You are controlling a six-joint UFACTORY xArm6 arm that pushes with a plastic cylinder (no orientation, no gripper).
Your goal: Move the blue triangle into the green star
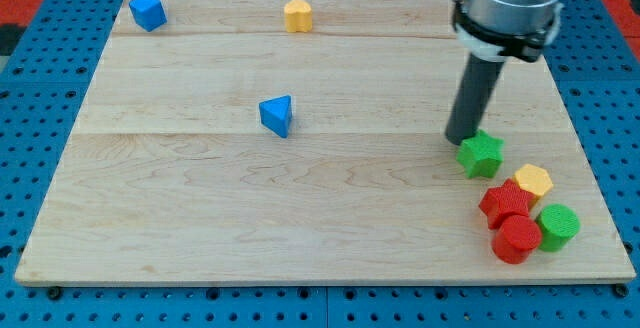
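Camera view: my tip (459,140) beside green star (481,155); blue triangle (277,115) well apart.

Wooden board (200,228) with blue triangle (277,116), green star (481,154), six other blocks.

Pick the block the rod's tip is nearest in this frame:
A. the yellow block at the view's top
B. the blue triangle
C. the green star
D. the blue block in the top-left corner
C: my tip sits right at the upper-left edge of the green star, while the blue triangle lies far off toward the view's left, mid-board.
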